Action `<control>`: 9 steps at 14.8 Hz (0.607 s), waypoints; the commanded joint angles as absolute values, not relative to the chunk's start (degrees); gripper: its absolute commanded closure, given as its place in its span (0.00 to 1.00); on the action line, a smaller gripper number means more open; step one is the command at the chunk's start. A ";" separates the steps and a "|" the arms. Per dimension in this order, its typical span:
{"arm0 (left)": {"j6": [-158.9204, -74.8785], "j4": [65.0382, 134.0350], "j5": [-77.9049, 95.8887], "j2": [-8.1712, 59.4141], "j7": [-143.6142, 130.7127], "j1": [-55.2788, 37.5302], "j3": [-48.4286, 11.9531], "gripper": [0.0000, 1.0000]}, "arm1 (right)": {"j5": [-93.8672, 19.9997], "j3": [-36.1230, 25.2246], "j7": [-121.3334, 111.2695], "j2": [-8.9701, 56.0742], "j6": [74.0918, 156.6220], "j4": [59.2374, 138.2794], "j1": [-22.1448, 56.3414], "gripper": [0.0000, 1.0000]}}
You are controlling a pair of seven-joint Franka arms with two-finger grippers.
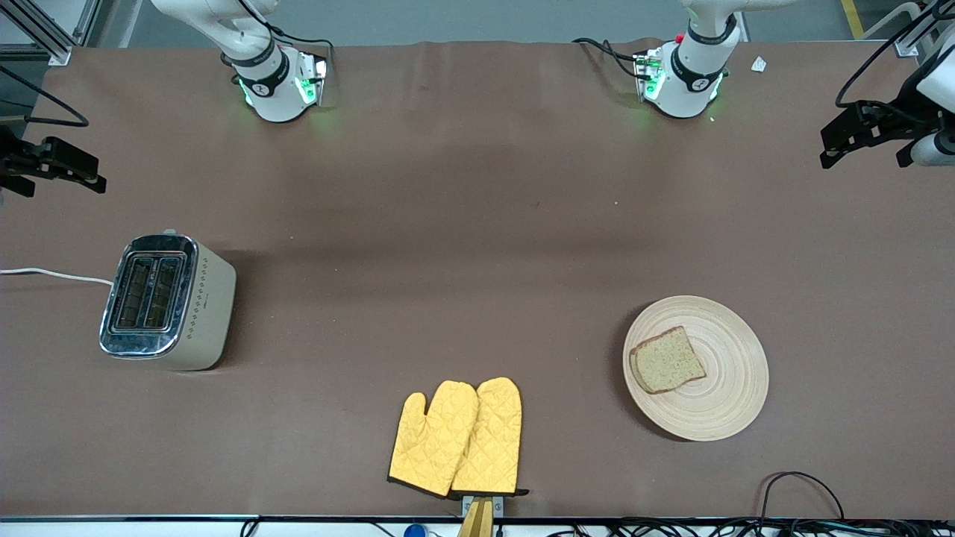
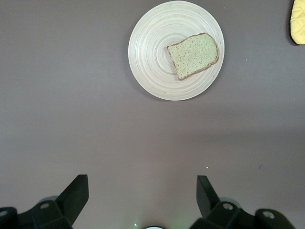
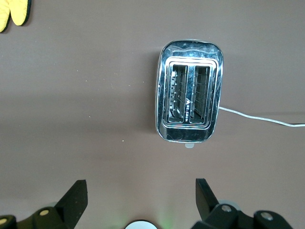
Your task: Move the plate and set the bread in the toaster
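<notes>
nothing of the task looks begun. lowest in the front frame, at bottom centre, lie two yellow oven mitts (image 1: pixel 456 437) on the brown worktop (image 1: pixel 477 224), in no one's way. just above, at lower right, the bread (image 1: pixel 666 359) rests on the plate (image 1: pixel 735 388); at middle left stands the toaster (image 1: pixel 168 300), both slots empty, well apart from the plate. at the upper edges both arms wait: left gripper (image 2: pixel 142 200) at right and right gripper (image 3: pixel 138 200) at left, jaws released and holding nothing. plate move and bread loading both remain.
</notes>
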State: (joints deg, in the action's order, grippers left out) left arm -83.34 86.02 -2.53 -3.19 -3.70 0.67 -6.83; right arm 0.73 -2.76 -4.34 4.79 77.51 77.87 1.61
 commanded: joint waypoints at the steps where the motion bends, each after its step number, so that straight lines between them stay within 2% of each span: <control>1: -82.62 84.99 -1.68 -2.29 -2.90 0.88 -6.86 0.00 | 0.00 -2.72 -3.43 4.48 78.22 78.13 1.49 0.00; 5: -82.62 84.73 -1.58 -1.06 -0.53 1.14 -6.68 0.00 | 0.00 -2.72 -3.34 4.48 78.31 78.05 1.67 0.00; 9: -83.84 82.88 -0.10 2.98 0.17 2.28 -5.46 0.00 | 0.00 -2.72 -3.34 4.40 77.96 78.05 2.11 0.00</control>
State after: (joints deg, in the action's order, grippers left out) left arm -83.54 85.23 -2.13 0.08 -1.18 1.03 -6.46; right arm 0.72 -2.75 -4.31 4.79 78.09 77.87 1.65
